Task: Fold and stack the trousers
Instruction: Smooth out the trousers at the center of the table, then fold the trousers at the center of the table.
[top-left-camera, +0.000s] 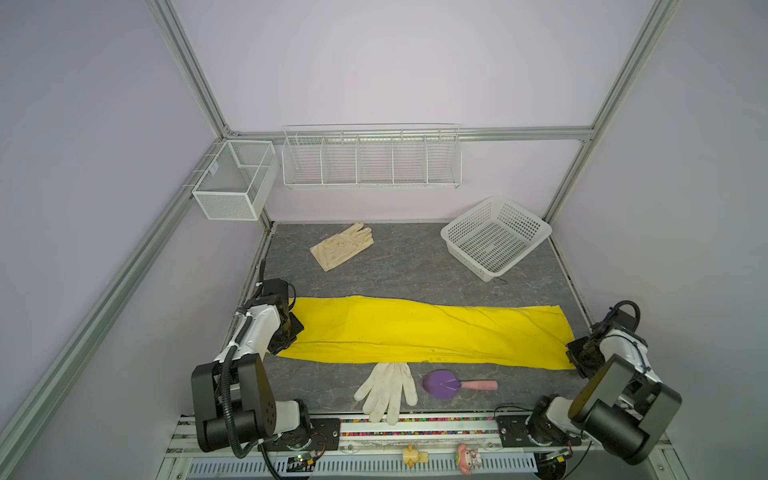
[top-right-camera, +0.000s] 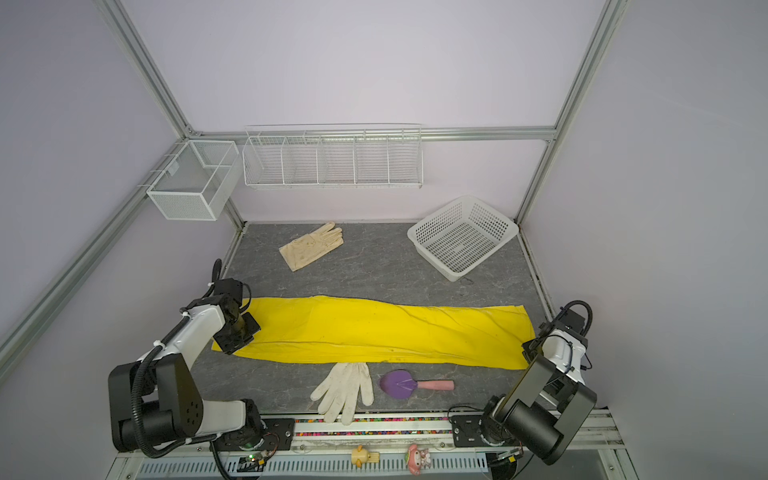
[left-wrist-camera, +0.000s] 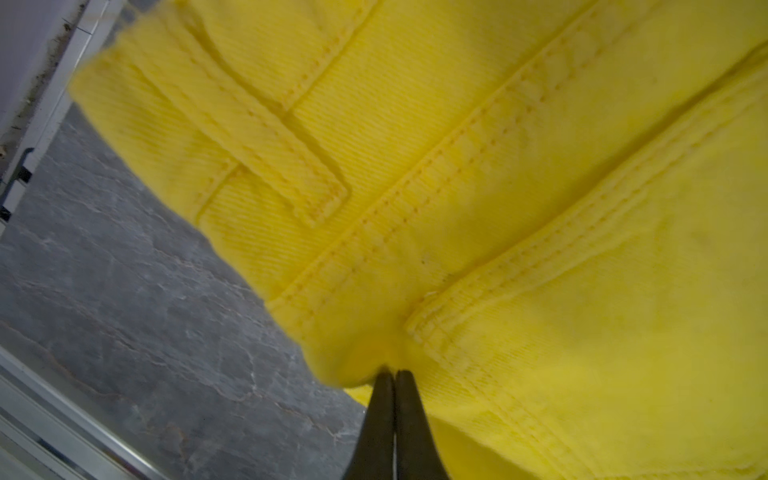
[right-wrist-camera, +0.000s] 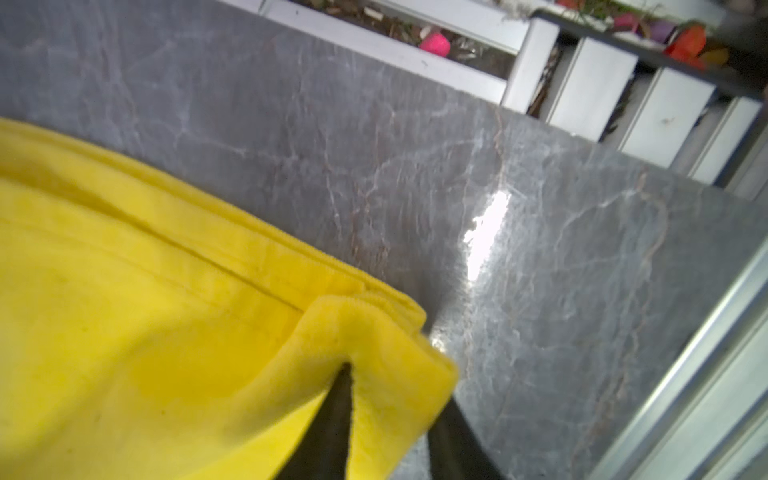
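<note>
The grey, marble-veined table (top-left-camera: 415, 274) carries the trousers (top-left-camera: 415, 332), a long flat band of bright yellow twill running from 9 o'clock to 3 o'clock across its middle, legs laid one on the other. On the back wall at 12 o'clock hangs a white wire rack (top-left-camera: 370, 166) of five slots, with nothing showing in any of them. A white perforated plastic basket (top-left-camera: 463, 255), square and sitting askew at 1 o'clock, is empty, as is the two-part white mesh box (top-left-camera: 226, 203) mounted at 10 o'clock. A white knitted glove (top-left-camera: 388, 390) lies at 6 o'clock, fingers toward the front rail, its cuff under the trousers' near edge. A cream glove (top-left-camera: 343, 245) lies flat at 11 o'clock. A purple trowel (top-left-camera: 442, 384) with a pink handle sits at 5 o'clock.

The left gripper (left-wrist-camera: 393, 376) has its dark fingers pressed together, pinching a pucker of stitched waistband (belt loop nearby). The right gripper (right-wrist-camera: 397, 382) has its fingers parted, the hem corner humped between them.
</note>
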